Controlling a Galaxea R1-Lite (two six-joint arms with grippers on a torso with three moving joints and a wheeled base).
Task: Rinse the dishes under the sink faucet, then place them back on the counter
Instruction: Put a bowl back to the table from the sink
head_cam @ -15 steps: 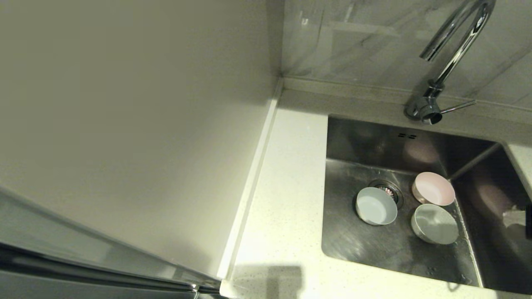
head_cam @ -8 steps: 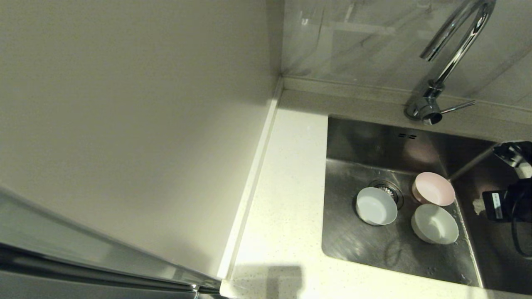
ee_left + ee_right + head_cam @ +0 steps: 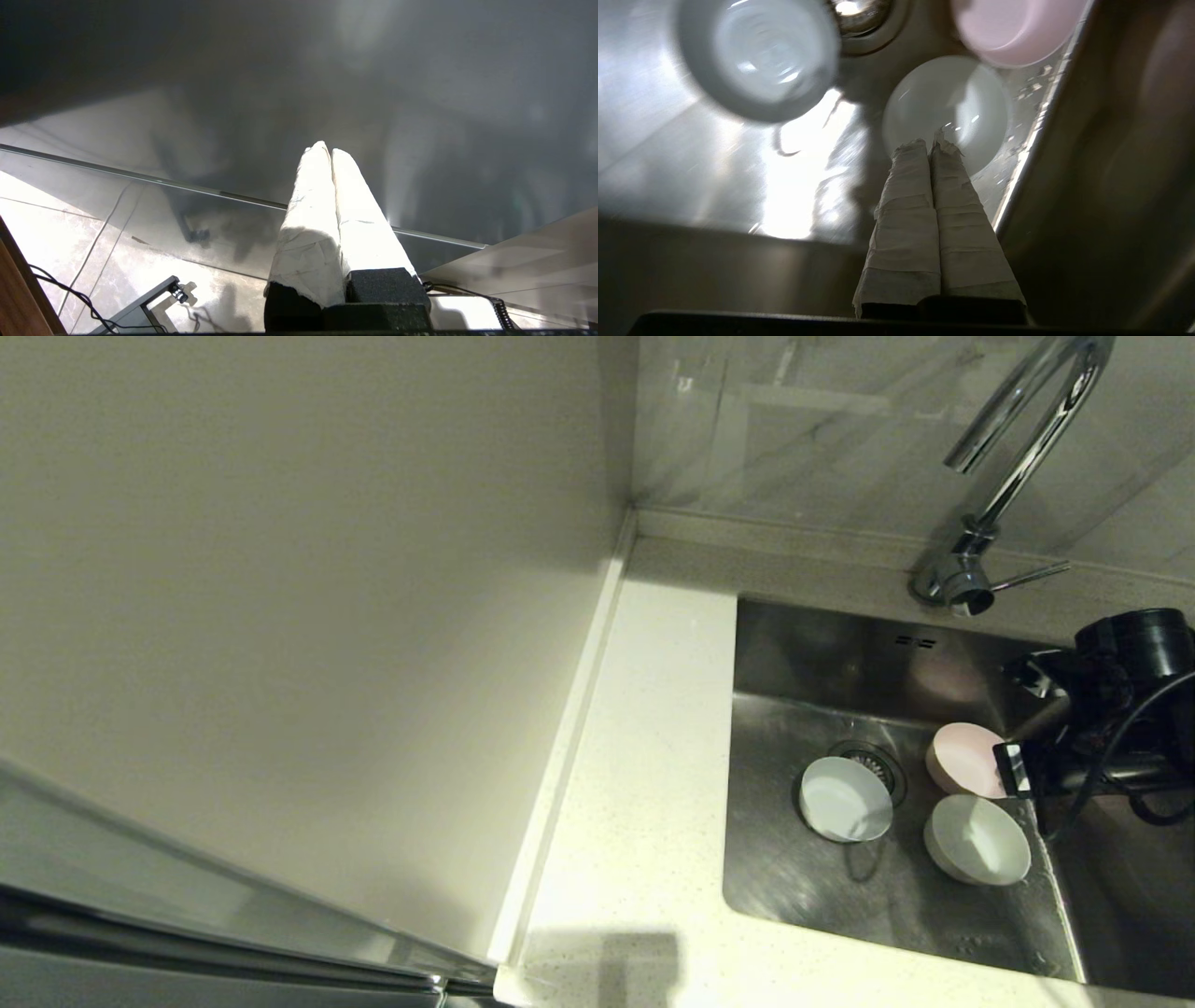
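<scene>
Within the last second the right end effector point(image 3: 931, 140) had been brought in from the right edge of the head view, where only a sliver of it was seen earlier, to a place above the right half of the square stainless steel sink point(image 3: 794, 887). Its tape-wrapped fingers point(image 3: 908, 186) were pressed together with nothing between them, and they were aimed down at the pale mint-white round bowl point(image 3: 976, 840). The pale pink bowl point(image 3: 966, 758) and the pale blue bowl point(image 3: 845, 800) lay beside it on the sink floor, none shifted and none yet on the white speckled worktop point(image 3: 644, 784). The chrome gooseneck faucet point(image 3: 1008, 476) showed no running water. The first pick-up was judged to be about to start. The left end effector point(image 3: 331, 154) was parked away from the sink, fingers closed and empty.
</scene>
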